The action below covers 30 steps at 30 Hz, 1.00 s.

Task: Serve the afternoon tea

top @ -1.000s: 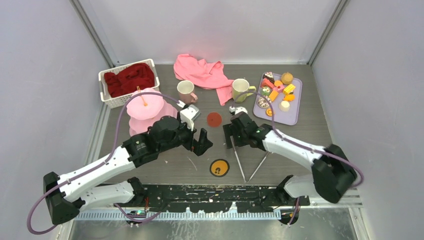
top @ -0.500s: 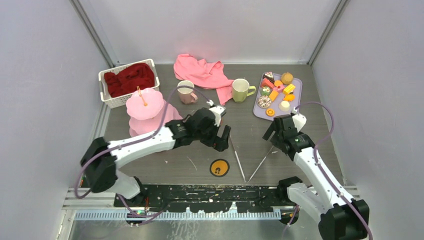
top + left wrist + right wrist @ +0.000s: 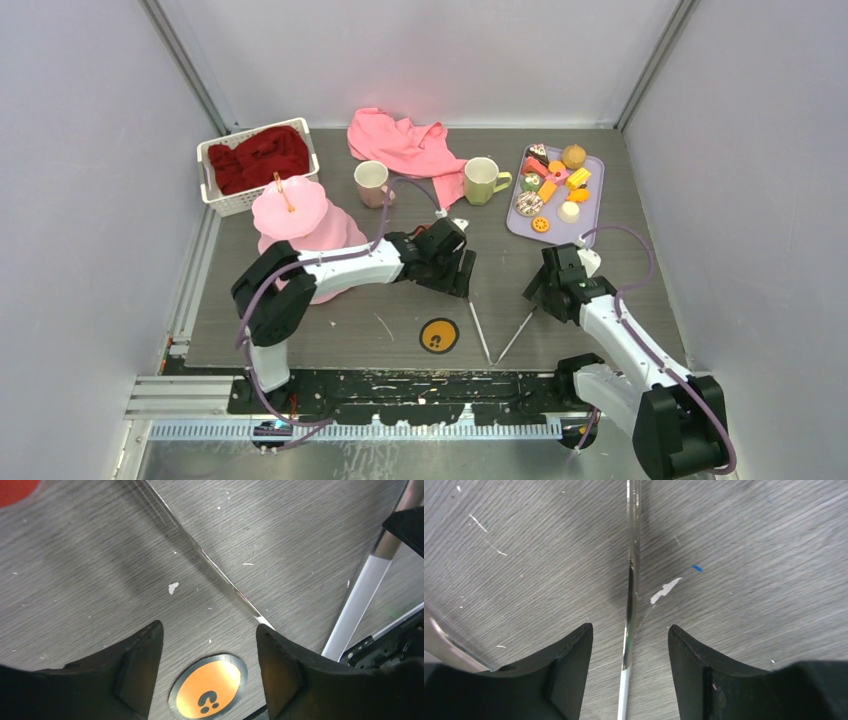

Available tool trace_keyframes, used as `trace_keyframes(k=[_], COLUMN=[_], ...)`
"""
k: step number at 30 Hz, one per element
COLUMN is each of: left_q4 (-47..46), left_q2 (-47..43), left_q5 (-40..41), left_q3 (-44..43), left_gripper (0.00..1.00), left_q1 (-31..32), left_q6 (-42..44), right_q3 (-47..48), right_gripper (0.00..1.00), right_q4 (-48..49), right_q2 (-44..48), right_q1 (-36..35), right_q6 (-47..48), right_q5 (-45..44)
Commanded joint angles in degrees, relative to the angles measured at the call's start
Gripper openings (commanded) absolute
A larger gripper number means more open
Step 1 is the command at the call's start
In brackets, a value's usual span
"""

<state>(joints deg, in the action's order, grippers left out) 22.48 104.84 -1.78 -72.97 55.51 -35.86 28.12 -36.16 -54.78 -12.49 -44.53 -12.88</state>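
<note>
Found the left gripper (image 3: pixel 462 276) just right of the frame's centre in the top view, further right than half a second before and well right of its place a second before; jaws apart, gripping nothing. Saw between its fingers, in the left wrist view, bare desk (image 3: pixel 100 570), a thin clear rod (image 3: pixel 210 570) running diagonally and an orange sticker (image 3: pixel 207 692) at the bottom edge. Found the right gripper (image 3: pixel 540 292) lower in the frame than half a second before, and far right of its near-centre place a second before; likewise open and empty, with a second rod (image 3: pixel 630 605) lying on the desk between its fingers, touching neither. Noted no change among the task's things: cake stand (image 3: pixel 292 208) at left, pale pink mug (image 3: pixel 372 182) and yellow-green mug (image 3: pixel 482 180) across the upper middle, toy pastries and fruits (image 3: pixel 550 185) on the lilac tray (image 3: pixel 590 228) at upper right. Lost most of the red disc (image 3: pixel 12 487) from the top view behind the left arm
</note>
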Motion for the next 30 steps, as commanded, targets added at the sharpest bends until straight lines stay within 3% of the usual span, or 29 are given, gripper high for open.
trace_keyframes(k=[1,8,16,23,30], left_q4=[-4.63,-7.68,-9.15,-9.22,-9.40], left_q2=[2.16,5.73,7.79,9.88,11.26], left_q5=[-1.37,-5.17,-6.44,-8.75,-10.57], left_q3=[-2.31,-2.92,-3.75,-5.43,-6.94], left_gripper=[0.63,0.40,0.39,0.37,0.37], left_q1=[0.23,0.23,0.26,0.24,0.34], left_q6=[-2.99,-4.96,-5.14,-4.32,-4.31], right_q3=[-0.63,-1.03,-1.87,-2.63,-2.38], right_gripper=[0.60,0.49,0.28,0.01,0.01], right_q4=[5.78,8.01,10.26,11.91,13.13], right_q2=[-0.39,-2.70,-3.73,-5.17,-7.53], right_q1=[0.29,0.30,0.31,0.36,0.24], right_q6=[-0.11,1.15,2.65,4.35,6.23], right_q5=[2.42,3.47,6.15,9.39,12.59])
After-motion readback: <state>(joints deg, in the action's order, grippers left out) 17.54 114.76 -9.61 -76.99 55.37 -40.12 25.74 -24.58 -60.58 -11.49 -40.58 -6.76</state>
